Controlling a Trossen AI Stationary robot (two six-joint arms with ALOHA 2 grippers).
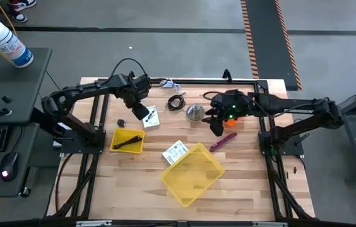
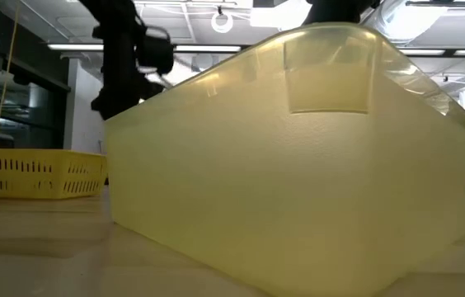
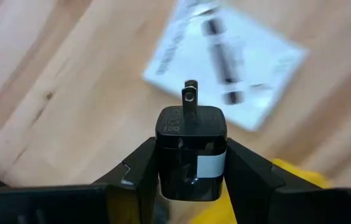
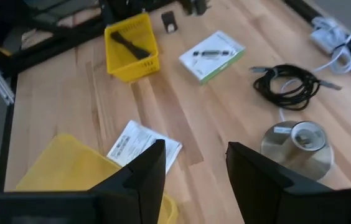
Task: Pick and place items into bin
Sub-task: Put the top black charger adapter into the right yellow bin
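My left gripper (image 1: 143, 113) hangs over the white card with a black mark (image 1: 152, 117), shut on a small black plug block (image 3: 191, 149) with a white sticker. My right gripper (image 1: 218, 126) stands open and holds nothing, above the table between the silver cone (image 1: 195, 112) and the purple stick (image 1: 223, 140). The coiled black cable (image 1: 177, 102) lies at the far side. A white label card (image 1: 175, 152) lies flat against the big yellow bin (image 1: 192, 173). A small yellow basket (image 1: 127, 140) holds a black clip (image 4: 127, 42). My left gripper pinches the plug block by its two opposite sides (image 3: 163, 155), one finger (image 3: 139, 168) on each. The fingers come from above and point down. The block is lifted clear above the white card (image 3: 225, 56), its metal prong (image 3: 190, 93) at the end away from the wrist.
A small black piece (image 1: 121, 123) lies on the wood left of the white card. A white cable bundle (image 4: 331, 37) sits at the far edge. In the low view the big bin (image 2: 298, 165) fills most of the picture, with the small basket (image 2: 35, 173) to its left.
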